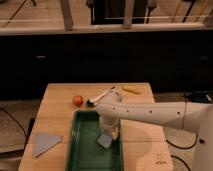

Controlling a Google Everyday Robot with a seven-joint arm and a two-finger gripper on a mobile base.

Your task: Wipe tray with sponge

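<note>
The white arm (150, 113) is stretched in from the right over the counter (59, 99) and bent downward. The hand (110, 132) is clamped on the sponge (104, 141), which is held against the floor of the tray (80, 150) near its right rim.

We see soft, warm, rather dim light falling from above on the wooden tabletop (60, 100), with no glare. The cabinet front (100, 60) behind it is almost black. The white arm (150, 112) is brightest. Its gripper (108, 131) hangs low over the tray (80, 150), near its right rim.
</note>
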